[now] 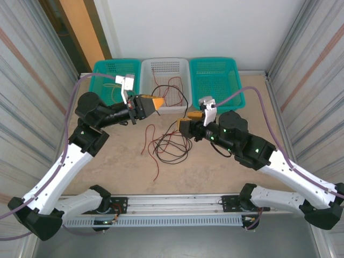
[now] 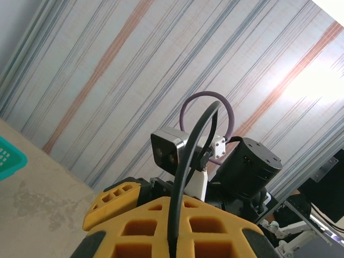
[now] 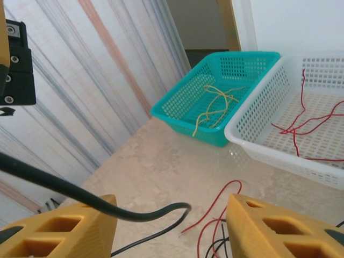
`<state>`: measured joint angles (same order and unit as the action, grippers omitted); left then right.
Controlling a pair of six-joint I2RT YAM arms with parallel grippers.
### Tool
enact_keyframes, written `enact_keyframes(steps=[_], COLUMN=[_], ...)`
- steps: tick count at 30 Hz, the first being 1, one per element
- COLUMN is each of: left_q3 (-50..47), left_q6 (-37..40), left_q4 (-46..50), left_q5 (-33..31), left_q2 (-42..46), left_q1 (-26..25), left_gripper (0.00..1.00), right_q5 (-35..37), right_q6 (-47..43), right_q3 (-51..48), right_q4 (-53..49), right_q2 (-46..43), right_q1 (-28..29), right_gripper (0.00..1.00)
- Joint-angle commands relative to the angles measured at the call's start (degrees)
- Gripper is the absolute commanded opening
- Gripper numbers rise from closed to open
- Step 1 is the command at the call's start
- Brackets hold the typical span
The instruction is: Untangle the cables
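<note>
A tangle of black and red cables (image 1: 171, 146) lies on the table between the arms. My left gripper (image 1: 157, 102) hangs above the table in front of the white basket, shut on a black cable (image 2: 180, 183) that runs up from between its yellow fingers and arcs over toward the right arm. My right gripper (image 1: 181, 125) hovers over the tangle's far right side. Its fingers (image 3: 59, 231) stand apart, open. A bend of black cable (image 3: 183, 207) crosses its left finger and turns back in the gap, with red strands (image 3: 215, 209) on the table below.
Three baskets line the far edge. The left teal basket (image 3: 183, 107) holds yellowish cable (image 3: 215, 105). The white basket (image 3: 258, 118) holds red cable (image 3: 301, 123). The right teal basket (image 1: 215, 80) stands behind the right arm. Striped walls close both sides.
</note>
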<state>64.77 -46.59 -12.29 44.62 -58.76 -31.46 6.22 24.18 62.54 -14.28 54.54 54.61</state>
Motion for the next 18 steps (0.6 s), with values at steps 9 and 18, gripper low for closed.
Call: enact_keyframes(steps=[9,18], left_q3=[-0.53,-0.88], left_q6=[-0.18,-0.08], left_q4=[-2.12,0.88], left_q5=[2.04,-0.39], left_q2=[-0.08,0.14], left_q1=[0.88,2.66], left_gripper=[0.00,0.00], right_q5=[0.14,1.79], right_q6=[-2.10,-1.79], right_q3=[4.05,5.02], right_q4=[1.73,-1.41], right_q2=[0.61,1.35], right_q1=[-0.56,-0.56], right_gripper=[0.29,0.01])
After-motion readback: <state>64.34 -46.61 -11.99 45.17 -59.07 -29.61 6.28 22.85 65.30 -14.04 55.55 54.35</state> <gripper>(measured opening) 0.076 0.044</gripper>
